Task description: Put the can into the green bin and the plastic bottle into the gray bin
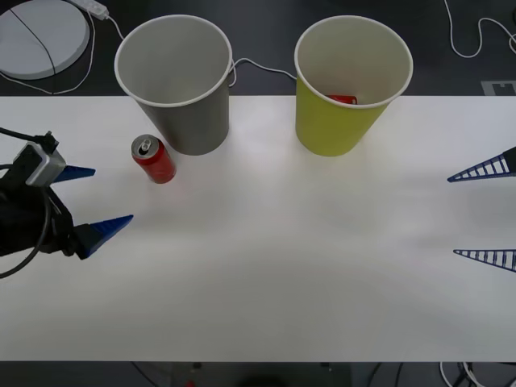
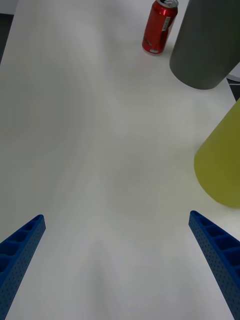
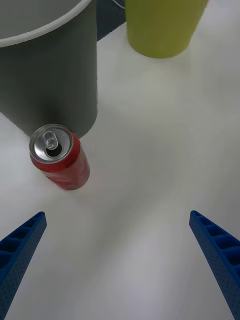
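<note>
Can (image 1: 154, 159) upright on surface (image 1: 266, 266), just beside gray bin (image 1: 176, 81). Left gripper (image 1: 103, 198) near, fingers apart, probably lined up for grasp. Right gripper (image 1: 484, 213) apart, idle. Something red inside green bin (image 1: 351, 83), unidentifiable.

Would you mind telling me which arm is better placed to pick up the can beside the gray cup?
Left. The left pincer is open on the can's side of the table, close to it. The right pincer, also open, sits at the far right edge, beyond the green bin.
</note>
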Tool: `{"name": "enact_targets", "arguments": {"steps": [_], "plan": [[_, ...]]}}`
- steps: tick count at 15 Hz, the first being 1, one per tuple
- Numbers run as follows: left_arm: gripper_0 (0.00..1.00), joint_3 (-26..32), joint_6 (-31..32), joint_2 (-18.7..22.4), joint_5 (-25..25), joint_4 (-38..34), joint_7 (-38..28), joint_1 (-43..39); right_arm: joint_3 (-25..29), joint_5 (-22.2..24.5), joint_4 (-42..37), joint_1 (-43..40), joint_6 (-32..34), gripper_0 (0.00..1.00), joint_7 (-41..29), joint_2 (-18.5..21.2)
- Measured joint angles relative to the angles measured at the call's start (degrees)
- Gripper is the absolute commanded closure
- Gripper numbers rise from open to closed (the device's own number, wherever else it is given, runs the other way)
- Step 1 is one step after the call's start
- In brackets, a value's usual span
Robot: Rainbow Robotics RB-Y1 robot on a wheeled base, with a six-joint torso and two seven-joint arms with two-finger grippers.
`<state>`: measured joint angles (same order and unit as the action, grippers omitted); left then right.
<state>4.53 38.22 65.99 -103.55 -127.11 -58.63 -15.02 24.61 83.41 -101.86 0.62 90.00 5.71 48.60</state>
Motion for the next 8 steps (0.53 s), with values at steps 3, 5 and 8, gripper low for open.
{"name": "enact_targets", "arguments": {"steps": [3,5,8], "plan": [[0.0,-6.1,-10.2,0.4,-8.3,0.0,-11.3,-0.2,0.0,0.0,0.0,0.0,0.0,0.0,0.0,0.0],[0.0,-9.5,-15.7,0.6,-13.3,0.6,-17.3,-0.2,0.0,0.0,0.0,0.0,0.0,0.0,0.0,0.0],[0.0,-14.5,-25.4,0.6,-17.6,4.2,-19.7,0.1,0.0,0.0,0.0,0.0,0.0,0.0,0.0,0.0]]}}
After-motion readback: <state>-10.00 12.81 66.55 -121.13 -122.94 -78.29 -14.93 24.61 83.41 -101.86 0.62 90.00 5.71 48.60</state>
